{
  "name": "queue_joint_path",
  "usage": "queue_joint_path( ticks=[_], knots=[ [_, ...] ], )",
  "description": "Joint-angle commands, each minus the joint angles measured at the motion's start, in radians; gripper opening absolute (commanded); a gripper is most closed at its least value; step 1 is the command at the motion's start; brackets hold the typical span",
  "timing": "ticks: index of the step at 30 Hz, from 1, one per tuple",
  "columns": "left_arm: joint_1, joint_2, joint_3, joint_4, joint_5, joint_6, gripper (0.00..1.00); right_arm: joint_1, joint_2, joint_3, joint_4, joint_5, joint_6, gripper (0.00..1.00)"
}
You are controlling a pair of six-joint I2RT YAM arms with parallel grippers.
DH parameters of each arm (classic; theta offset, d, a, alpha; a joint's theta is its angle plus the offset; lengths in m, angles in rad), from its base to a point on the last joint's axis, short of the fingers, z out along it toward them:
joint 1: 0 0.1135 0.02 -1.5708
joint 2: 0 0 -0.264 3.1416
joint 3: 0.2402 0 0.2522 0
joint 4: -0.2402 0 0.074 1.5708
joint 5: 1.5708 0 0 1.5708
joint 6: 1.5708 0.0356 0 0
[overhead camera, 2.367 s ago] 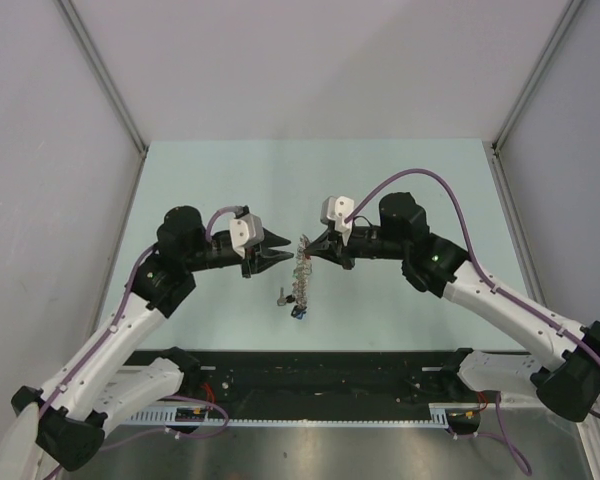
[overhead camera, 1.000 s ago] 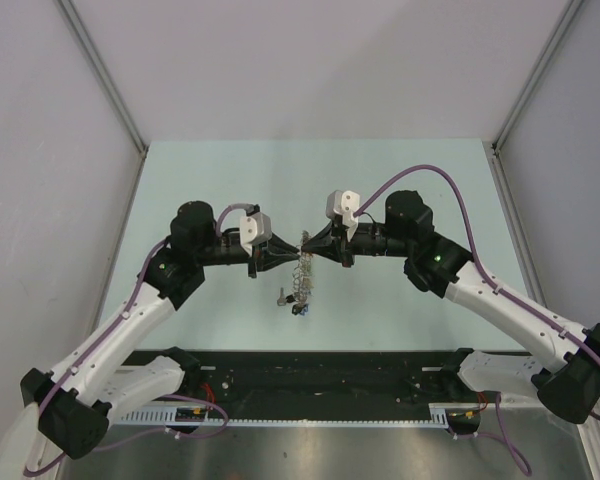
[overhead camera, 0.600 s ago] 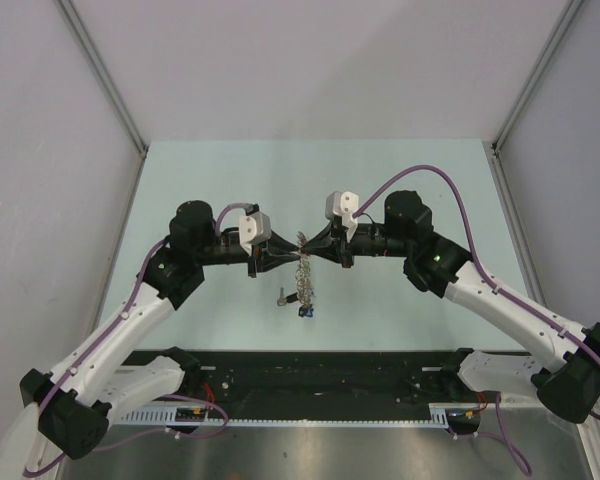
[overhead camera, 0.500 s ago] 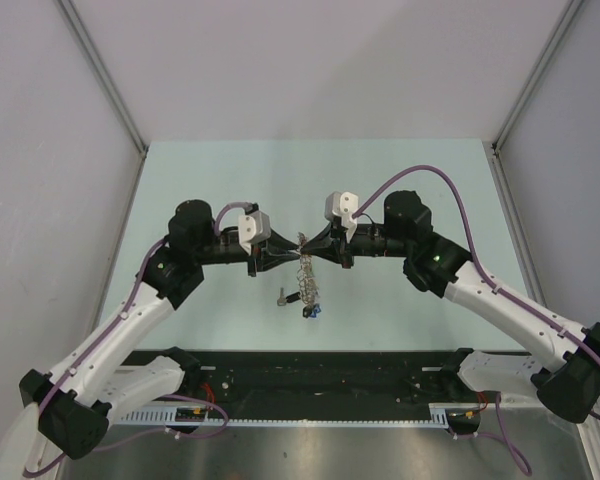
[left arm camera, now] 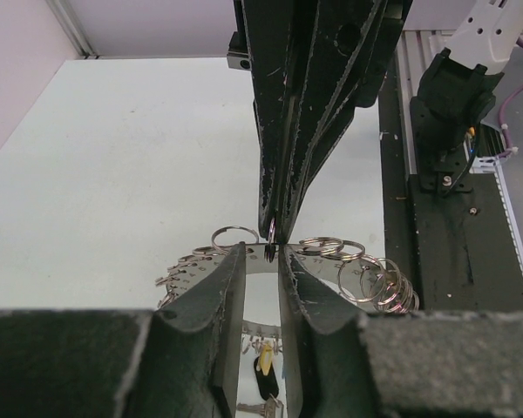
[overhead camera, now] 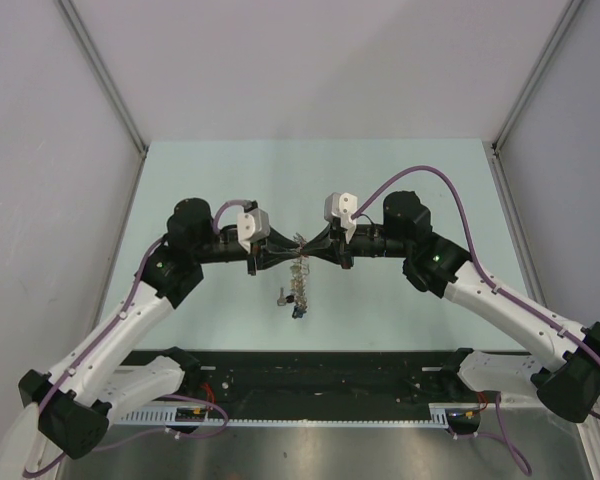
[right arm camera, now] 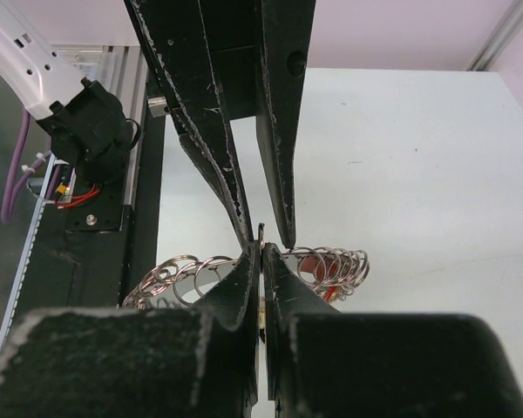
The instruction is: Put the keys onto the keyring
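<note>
The right tool (right arm camera: 260,266) is pinching fully closed on a thin sliver of metal at the top of the keyring (right arm camera: 338,266), its two fingertips pressing together with the sliver standing up between them; the left tool (left arm camera: 261,259) is facing it tip to tip with its jaws standing a narrow way apart, one on either side of that same sliver, and whether they are touching it I cannot tell; in the left wrist view the right tool's closed tips are pointing down from 12 o'clock into the gap between the left fingers (left arm camera: 222,296); the keyring is hanging in the air where the two tools are meeting, its small silver loops (left arm camera: 379,280) fanning out toward 3 and 9 o'clock in both wrist views; seen from above, the keys (overhead camera: 297,293) are dangling from it toward 6 o'clock, a dark-headed key (overhead camera: 297,312) lowest among them, over the pale green tabletop (overhead camera: 400,180); the left arm (overhead camera: 130,320) is stretching away toward 8 o'clock and the right arm (overhead camera: 500,300) toward 4 o'clock.
</note>
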Motion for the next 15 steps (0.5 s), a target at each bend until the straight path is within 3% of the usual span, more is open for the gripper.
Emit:
queue_joint_path(
  ticks=[1,8,15],
  knots=[
    [-0.008,0.015,0.049,-0.011,0.032,-0.015,0.24,0.01,-0.009,0.025,0.059,-0.016,-0.015,0.0],
    [-0.036,0.041,0.069,-0.051,0.013,0.01,0.2,0.017,-0.006,0.025,0.068,-0.019,-0.013,0.0],
    [-0.039,0.036,0.066,-0.039,-0.02,0.01,0.05,0.019,0.004,0.023,0.062,-0.018,-0.01,0.0]
  ],
)
